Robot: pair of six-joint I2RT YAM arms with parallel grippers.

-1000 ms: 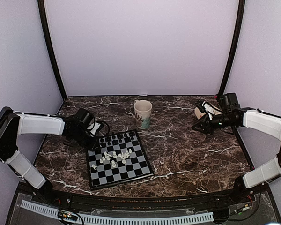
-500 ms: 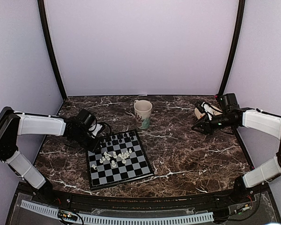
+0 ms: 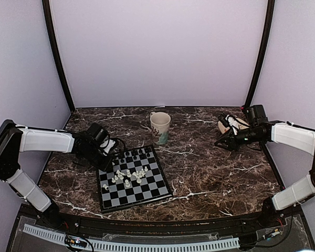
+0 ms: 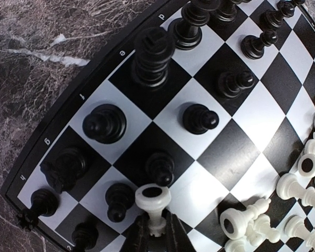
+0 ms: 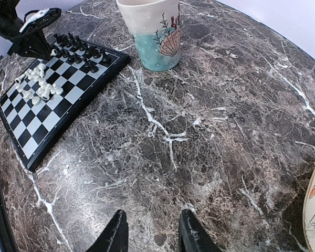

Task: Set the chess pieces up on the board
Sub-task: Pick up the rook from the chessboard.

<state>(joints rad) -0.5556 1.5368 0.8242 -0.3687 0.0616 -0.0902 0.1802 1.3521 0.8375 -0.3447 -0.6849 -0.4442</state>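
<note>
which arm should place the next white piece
Left. The left gripper pinches a small white pawn over the black-and-grey checked chessboard; the right gripper hangs open above dark veined marble tabletop, far from it.

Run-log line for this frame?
left gripper shut on white piece over board | right gripper open, empty | loose white pieces clustered mid-board

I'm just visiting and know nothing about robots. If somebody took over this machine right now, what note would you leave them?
Left gripper: shut on a white piece, over the board beside the black pieces.
Right gripper: open, empty, over bare table, away from the board.
Done: black pieces stand in rows along the board's far edge.
Left: the other white pieces lie heaped mid-board and need standing up on the near rows.
</note>
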